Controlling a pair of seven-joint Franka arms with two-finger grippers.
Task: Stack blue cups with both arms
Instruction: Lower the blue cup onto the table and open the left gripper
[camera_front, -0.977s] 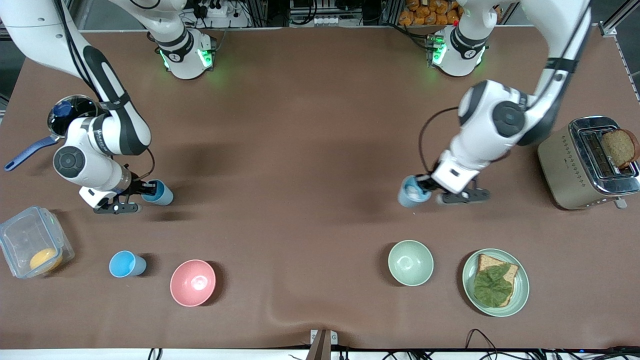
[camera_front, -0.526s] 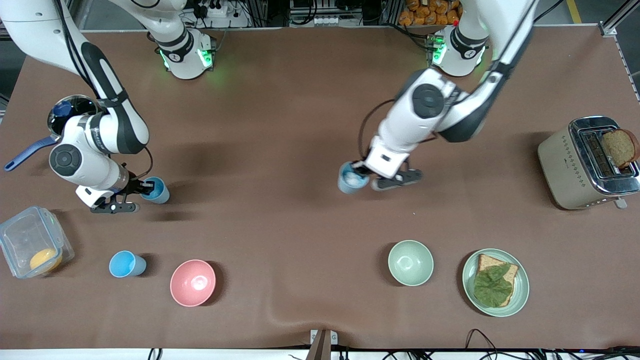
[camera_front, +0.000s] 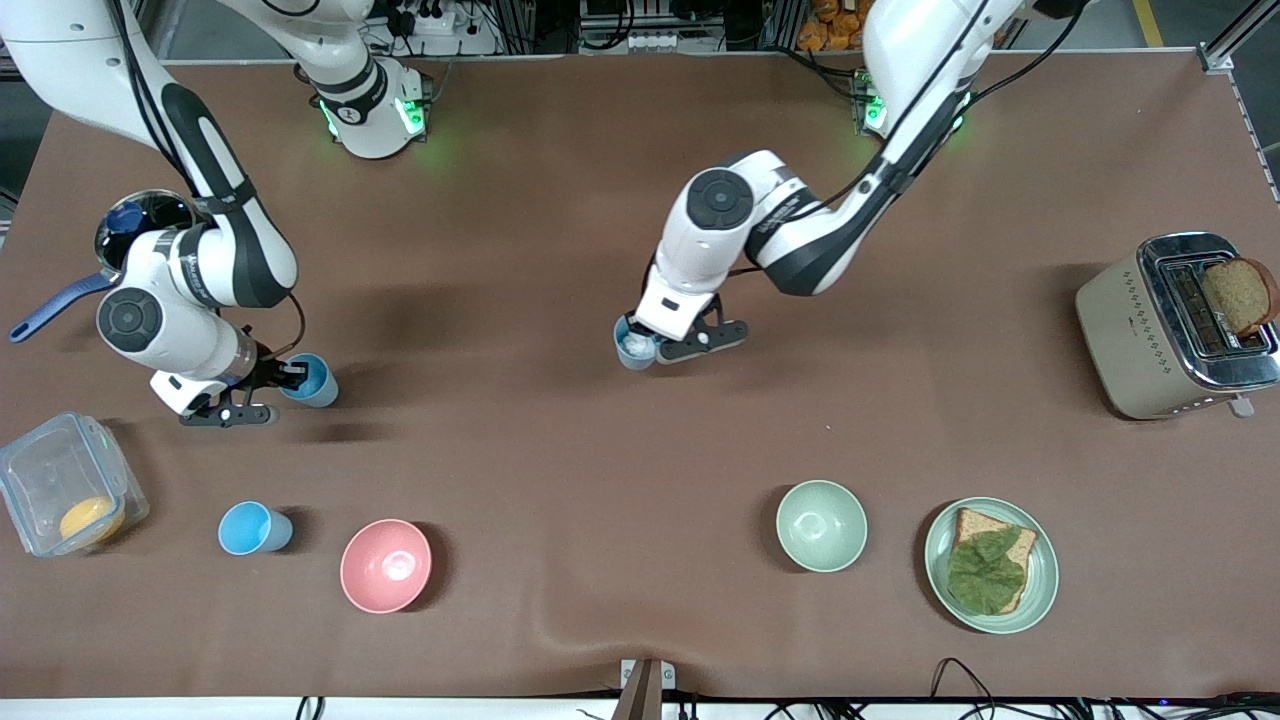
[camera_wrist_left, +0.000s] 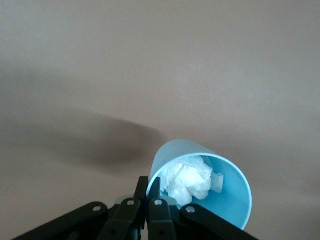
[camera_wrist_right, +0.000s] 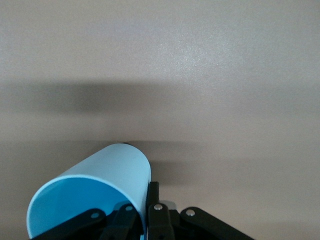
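My left gripper (camera_front: 647, 345) is shut on the rim of a blue cup (camera_front: 633, 349) that has crumpled white paper (camera_wrist_left: 190, 180) inside, and holds it over the middle of the table. In the left wrist view the fingers (camera_wrist_left: 141, 187) pinch the cup's wall (camera_wrist_left: 230, 202). My right gripper (camera_front: 288, 378) is shut on the rim of a second, empty blue cup (camera_front: 315, 381) toward the right arm's end; the right wrist view shows that cup (camera_wrist_right: 100, 185) clamped in the gripper (camera_wrist_right: 148, 192). A third blue cup (camera_front: 252, 528) stands upright on the table, nearer the front camera.
A pink bowl (camera_front: 386, 565) sits beside the third cup. A green bowl (camera_front: 821, 525) and a plate (camera_front: 1045, 585) with bread and lettuce lie toward the left arm's end. A toaster (camera_front: 1130, 330), a clear container (camera_front: 30, 470) and a pan (camera_front: 140, 225) stand at the table's ends.
The left arm has carried its paper-filled cup from beside the toaster toward the middle of the table. The right gripper with its cup has barely moved.
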